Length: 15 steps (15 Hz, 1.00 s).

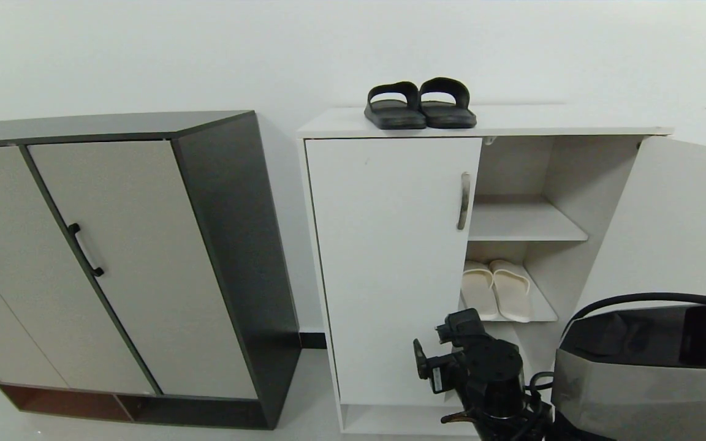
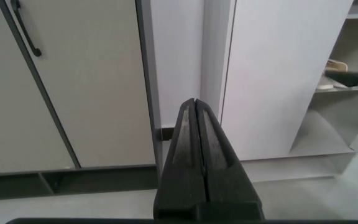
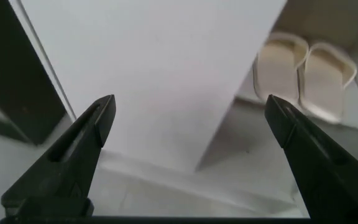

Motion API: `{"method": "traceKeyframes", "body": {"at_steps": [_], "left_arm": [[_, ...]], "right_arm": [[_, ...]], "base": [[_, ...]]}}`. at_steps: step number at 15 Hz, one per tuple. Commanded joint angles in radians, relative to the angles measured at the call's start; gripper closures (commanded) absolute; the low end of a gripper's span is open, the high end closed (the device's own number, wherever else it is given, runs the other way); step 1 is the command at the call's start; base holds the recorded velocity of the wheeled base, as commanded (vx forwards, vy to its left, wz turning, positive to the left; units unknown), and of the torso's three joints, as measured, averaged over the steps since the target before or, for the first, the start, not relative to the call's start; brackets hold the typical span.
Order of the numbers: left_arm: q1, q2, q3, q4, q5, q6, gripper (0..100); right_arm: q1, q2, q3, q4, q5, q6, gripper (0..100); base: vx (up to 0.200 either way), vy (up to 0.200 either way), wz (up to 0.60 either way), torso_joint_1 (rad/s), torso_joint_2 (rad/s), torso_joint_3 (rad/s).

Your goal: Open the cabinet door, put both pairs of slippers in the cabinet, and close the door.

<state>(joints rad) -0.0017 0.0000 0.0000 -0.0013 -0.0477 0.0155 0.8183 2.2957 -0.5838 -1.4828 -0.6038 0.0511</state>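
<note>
Cream slippers [image 1: 497, 291] shelved, black slippers [image 1: 420, 104] atop cabinet [image 1: 390, 275] | right gripper [image 3: 189, 106] spread, left gripper [image 2: 194, 107] pressed together | we should pinch both black straps.

Plain white wall [image 1: 144, 55] ran across the back, evenly lit. Pale grey floor [image 1: 310, 392] at 6 o'clock. Dark-framed cupboard [image 1: 224, 245] stood at 9 o'clock against the wall. Its three visible light grey doors [image 1: 120, 257] were shut, with black bar handles [image 1: 85, 249]. Open low compartments [image 1: 65, 404] sat under the doors at 7 o'clock. Black skirting strip [image 1: 312, 340] at the wall base, just beside the cupboard.
</note>
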Motion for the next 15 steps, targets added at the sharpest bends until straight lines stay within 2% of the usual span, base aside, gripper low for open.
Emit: {"method": "traceKeyframes", "body": {"at_steps": [1, 2, 11, 15], "left_arm": [[0.000, 0.002, 0.000, 0.000, 0.000, 0.000, 100], [0.000, 0.002, 0.000, 0.000, 0.000, 0.000, 100], [0.000, 0.002, 0.000, 0.000, 0.000, -0.002, 100], [0.000, 0.002, 0.000, 0.000, 0.002, -0.002, 100]], "right_arm": [[-0.001, 0.001, 0.009, -0.025, 0.004, 0.001, 0], [-0.007, 0.037, 0.010, -0.088, 0.006, -0.017, 0], [-0.004, 0.048, 0.009, -0.088, 0.007, -0.023, 0], [-0.004, 0.048, 0.009, -0.088, 0.006, -0.028, 0]], "base": [[0.000, 0.000, 0.00, 0.000, 0.00, 0.000], [0.000, 0.000, 0.00, 0.000, 0.00, 0.000], [0.000, 0.000, 0.00, 0.000, 0.00, 0.000], [0.000, 0.000, 0.00, 0.041, -0.25, -0.221]]}}
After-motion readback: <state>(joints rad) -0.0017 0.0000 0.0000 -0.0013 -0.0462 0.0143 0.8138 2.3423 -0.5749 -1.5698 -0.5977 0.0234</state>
